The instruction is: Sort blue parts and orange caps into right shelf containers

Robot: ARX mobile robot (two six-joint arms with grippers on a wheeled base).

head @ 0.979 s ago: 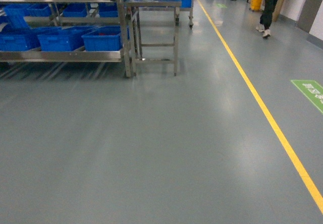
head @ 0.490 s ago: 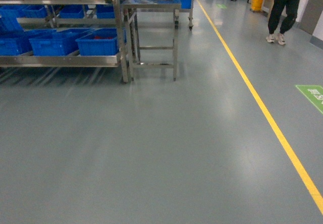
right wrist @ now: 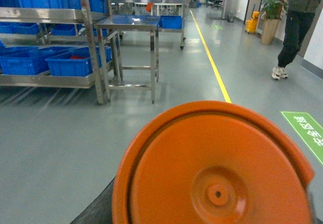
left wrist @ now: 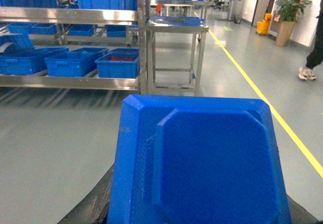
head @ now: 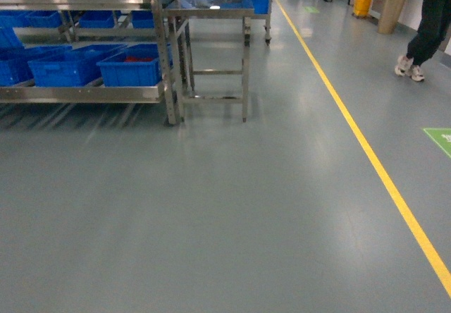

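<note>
A blue part [left wrist: 202, 158] fills the lower left wrist view, with my left gripper [left wrist: 199, 219] shut on it; a dark finger [left wrist: 93, 206] shows at its left side. An orange cap [right wrist: 217, 173], seen end-on, fills the lower right wrist view, held in my shut right gripper [right wrist: 212, 220], whose dark finger [right wrist: 96, 209] shows on the left. Neither gripper appears in the head view. Blue shelf containers [head: 130, 68] sit in a row on a steel rack [head: 84, 91] at the far left; they also show in the wrist views [left wrist: 117, 65] [right wrist: 75, 65]. One holds red material [head: 139, 59].
A steel table [head: 211, 6] stands right of the rack. A yellow floor line [head: 366, 151] runs along the right, with a green floor mark [head: 442, 140] beyond it. A person [head: 423, 38] walks at the far right near a potted plant [head: 391, 3]. Grey floor lies ahead.
The rack and table have slid lower and slightly left in the head view, appearing nearer. The person has walked to the right. Both held parts stay out of the head view.
</note>
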